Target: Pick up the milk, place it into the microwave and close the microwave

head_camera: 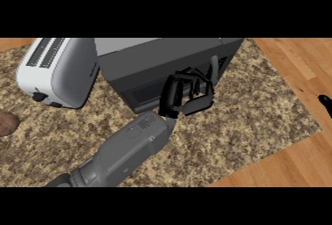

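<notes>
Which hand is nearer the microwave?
Left. The left hand is at the microwave front; the right hand barely shows at the view's right edge.

The dark grey microwave [162, 66] stands at the counter's back, door seemingly shut; milk unseen.

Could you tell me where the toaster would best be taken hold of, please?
Probably take the toaster across its two long white sides, mid-body, coming from above. It stands upright, slots up, long and narrow, and its rounded ends and knob offer less flat surface.
</notes>
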Controlling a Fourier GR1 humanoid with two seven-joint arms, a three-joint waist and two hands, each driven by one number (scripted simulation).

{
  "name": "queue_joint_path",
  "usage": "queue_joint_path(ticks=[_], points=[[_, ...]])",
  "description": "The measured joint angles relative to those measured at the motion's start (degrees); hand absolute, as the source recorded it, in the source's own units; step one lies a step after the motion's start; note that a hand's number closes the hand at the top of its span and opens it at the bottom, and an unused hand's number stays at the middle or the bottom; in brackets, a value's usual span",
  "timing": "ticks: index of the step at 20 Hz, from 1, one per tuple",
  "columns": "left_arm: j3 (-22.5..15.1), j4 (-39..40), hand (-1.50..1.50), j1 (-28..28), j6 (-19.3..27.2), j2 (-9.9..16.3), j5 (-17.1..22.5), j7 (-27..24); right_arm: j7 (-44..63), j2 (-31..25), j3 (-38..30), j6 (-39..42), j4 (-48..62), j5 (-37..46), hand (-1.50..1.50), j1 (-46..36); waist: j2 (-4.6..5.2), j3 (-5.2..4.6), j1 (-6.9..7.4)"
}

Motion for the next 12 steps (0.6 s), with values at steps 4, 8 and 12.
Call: queue_joint_path(ticks=[4, 8, 12], points=[[-0.39, 0.35, 1.50, -0.21, -0.10, 0.00, 0.91, -1.09, 0.64, -0.54, -0.28, -0.06, -0.16, -1.09, -1.50, -0.40, 0.05, 0.05, -0.01], [-0.66, 0.71, 1.50, -0.33, 0.12, 0.01, 1.73, -2.25, 1.44, -1.13, -0.69, -0.40, -0.36, -2.10, -1.50, -0.83, 0.05, 0.07, -0.21], [-1.13, 1.13, 1.50, -0.60, -0.03, 0.00, 2.49, -3.10, 2.08, -1.75, -0.69, -0.04, -0.64, -3.45, -1.50, -1.18, 0.06, 0.11, -0.17]])
